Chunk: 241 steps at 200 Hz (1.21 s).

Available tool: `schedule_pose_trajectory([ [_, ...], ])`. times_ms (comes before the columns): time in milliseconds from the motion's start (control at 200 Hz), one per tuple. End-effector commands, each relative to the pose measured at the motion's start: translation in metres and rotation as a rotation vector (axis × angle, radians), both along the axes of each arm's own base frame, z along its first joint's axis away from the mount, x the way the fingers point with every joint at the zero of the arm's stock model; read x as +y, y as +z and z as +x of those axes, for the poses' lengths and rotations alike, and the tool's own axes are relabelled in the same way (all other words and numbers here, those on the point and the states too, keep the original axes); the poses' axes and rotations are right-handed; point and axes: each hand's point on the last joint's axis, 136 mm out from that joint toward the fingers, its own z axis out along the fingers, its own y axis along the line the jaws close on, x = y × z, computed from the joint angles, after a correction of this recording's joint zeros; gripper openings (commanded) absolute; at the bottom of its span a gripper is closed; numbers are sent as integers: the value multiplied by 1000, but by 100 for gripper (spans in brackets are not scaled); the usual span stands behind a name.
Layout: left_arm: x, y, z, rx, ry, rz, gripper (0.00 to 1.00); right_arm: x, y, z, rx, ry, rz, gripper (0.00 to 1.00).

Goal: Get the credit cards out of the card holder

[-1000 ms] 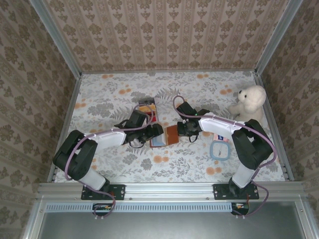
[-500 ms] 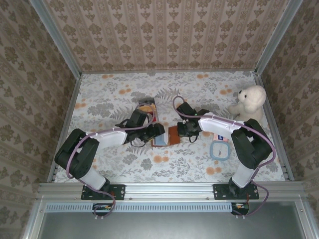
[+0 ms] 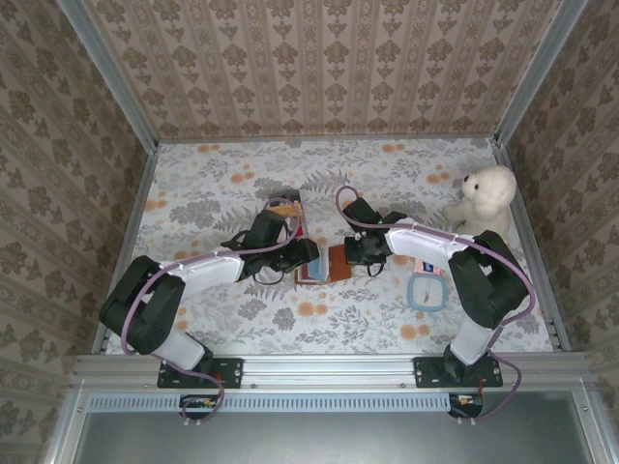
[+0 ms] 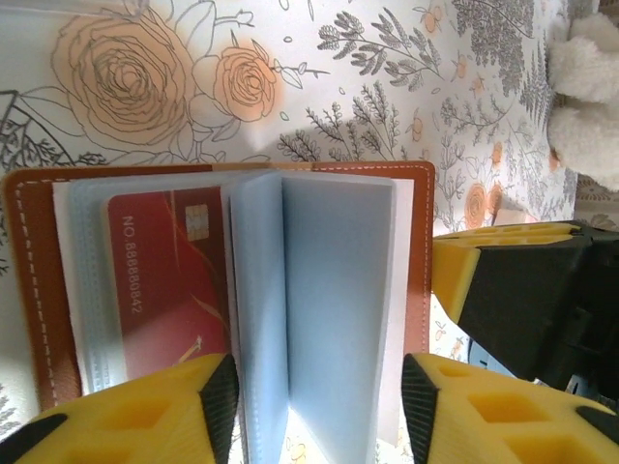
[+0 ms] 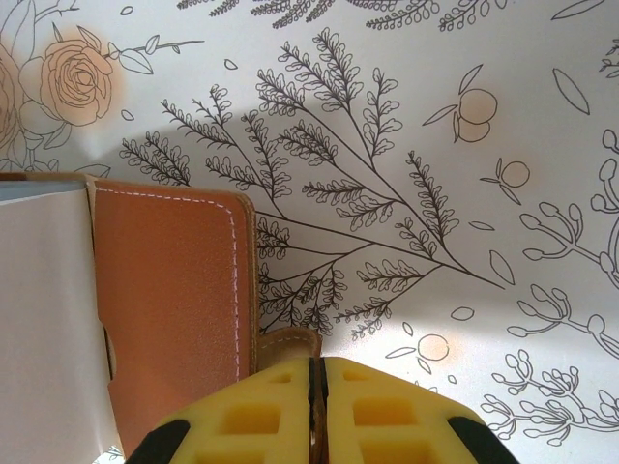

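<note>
The card holder [image 3: 334, 263] lies open in the middle of the surface [image 3: 387, 184], well clear of every wall, its long axis running left to right. The left gripper [image 4: 319, 387] stands half-open astride its bluish pages (red card [image 4: 169, 280] showing). The right gripper [image 5: 311, 372] pinches its brown edge.

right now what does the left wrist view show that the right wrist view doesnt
Left wrist: the card holder lies open, showing its bluish sleeves, a red card with a chip in the left sleeve, the left gripper open astride the sleeves, and a white teddy bear at the corner. Right wrist: the right gripper shut on a small leather tab at the holder's stitched brown cover. Both: the card holder and the floral tablecloth.
</note>
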Motion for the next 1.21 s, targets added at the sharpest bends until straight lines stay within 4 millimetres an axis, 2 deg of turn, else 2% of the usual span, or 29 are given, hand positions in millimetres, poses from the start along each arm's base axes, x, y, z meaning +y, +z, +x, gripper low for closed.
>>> schedule_pose_trajectory([
  [0,-11,15,-1,-40,-45,-47,46,4,3,-1,14,11,22,11],
  [180,-20,12,-3,-32,-68,-56,40,9,5,-1,11,18,52,11],
  [525,-41,8,-5,-19,-114,-95,40,20,3,-2,24,39,101,10],
  [715,-48,6,-5,-15,-133,-113,42,18,1,-1,23,41,96,10],
  [900,-44,9,-2,-28,-115,-103,42,11,1,2,15,34,65,10],
  [995,-37,13,0,-43,-92,-94,42,3,5,4,5,25,31,14],
  [1155,-16,13,6,-56,-36,-39,41,-1,35,12,-74,17,34,28],
  [1200,-12,12,7,-57,-24,-27,40,-4,42,8,-76,20,33,31],
])
